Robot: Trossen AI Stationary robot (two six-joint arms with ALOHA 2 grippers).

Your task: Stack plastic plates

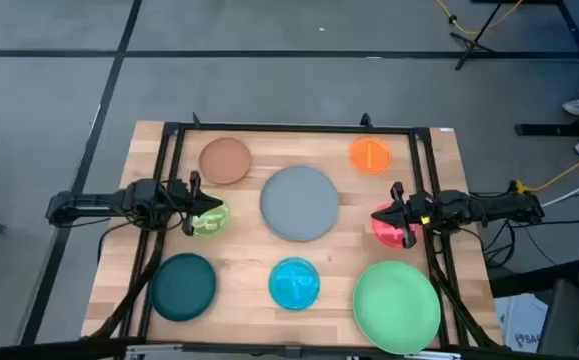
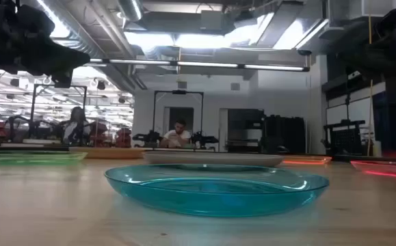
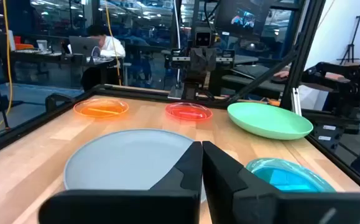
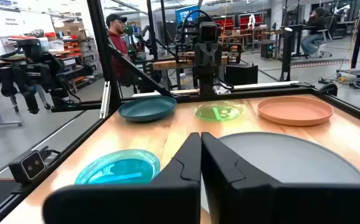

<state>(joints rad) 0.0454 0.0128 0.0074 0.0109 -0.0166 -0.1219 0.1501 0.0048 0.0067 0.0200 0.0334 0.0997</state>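
Note:
Eight round plates lie flat and apart on the wooden table. In the high view they are brown (image 1: 226, 160), orange (image 1: 370, 156), grey (image 1: 300, 203), lime (image 1: 211, 222), pink-red (image 1: 393, 230), dark teal (image 1: 183, 287), translucent blue (image 1: 294, 283) and light green (image 1: 397, 307). My left gripper (image 1: 207, 206) hovers shut over the lime plate, pointing toward the table's right. My right gripper (image 1: 381, 215) hovers shut over the pink-red plate, pointing toward the table's left. The left wrist view shows the shut fingers (image 3: 201, 163) above the grey plate (image 3: 130, 158). The right wrist view shows the same (image 4: 200, 155).
A black frame (image 1: 299, 128) runs along the table's far and side edges. Bare wood shows between the plates. In the low view the blue plate (image 2: 215, 188) sits nearest and the grey plate (image 2: 211, 158) behind it. People sit at desks in the room beyond.

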